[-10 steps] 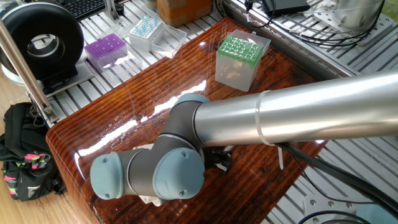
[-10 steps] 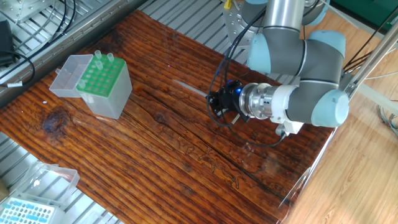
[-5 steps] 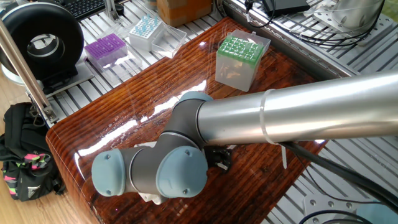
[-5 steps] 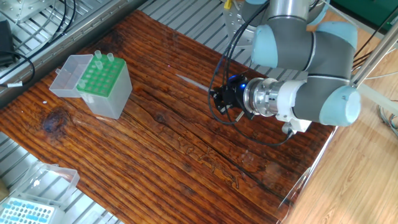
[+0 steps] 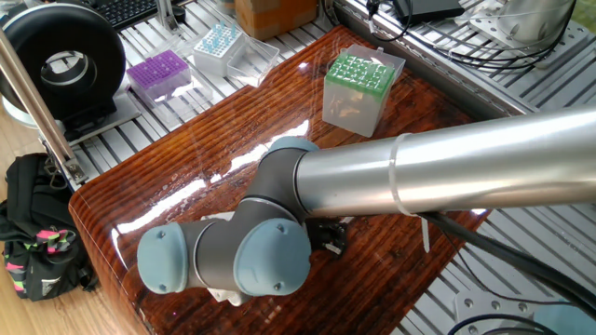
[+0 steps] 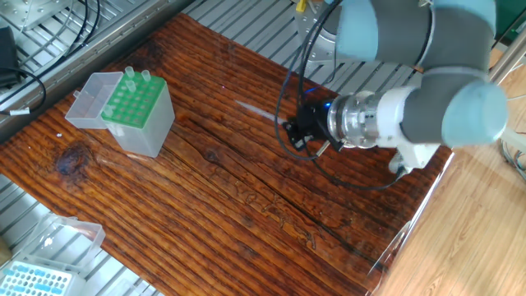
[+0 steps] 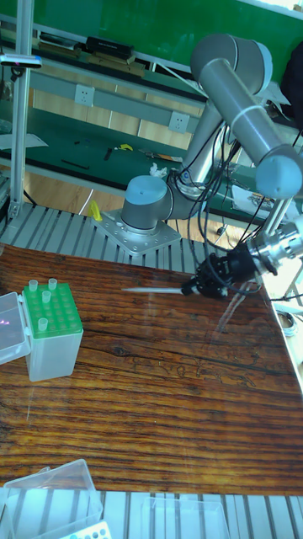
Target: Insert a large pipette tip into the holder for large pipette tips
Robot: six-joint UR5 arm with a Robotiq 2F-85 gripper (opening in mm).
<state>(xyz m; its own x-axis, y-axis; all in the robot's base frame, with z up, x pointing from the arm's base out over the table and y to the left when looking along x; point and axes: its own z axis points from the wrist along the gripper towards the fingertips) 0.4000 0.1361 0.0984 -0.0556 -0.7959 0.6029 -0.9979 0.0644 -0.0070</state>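
Note:
The large pipette tip (image 7: 151, 290) (image 6: 258, 110) is a thin whitish cone held level above the wooden table, its point aimed left in the tall fixed view. My gripper (image 7: 197, 288) (image 6: 292, 131) is shut on its thick end. The holder for large pipette tips (image 7: 52, 333) (image 6: 136, 111) (image 5: 358, 88), a white box with a green grid top, stands well to the left of the tip with a few tips upright in it and its clear lid open beside it. In one fixed view the arm hides most of the gripper (image 5: 326, 234) and the tip.
A purple-topped box (image 5: 158, 73) and a blue-topped clear box (image 5: 219, 45) (image 6: 37, 279) sit off the wooden board on the metal slats. A black round device (image 5: 65, 60) and a dark bag (image 5: 37, 233) are at the left. A clear lid (image 7: 50, 497) lies at the near edge.
The wrist and gripper have moved right and slightly up in the other fixed view, carrying the pipette tip along. The holder has not moved.

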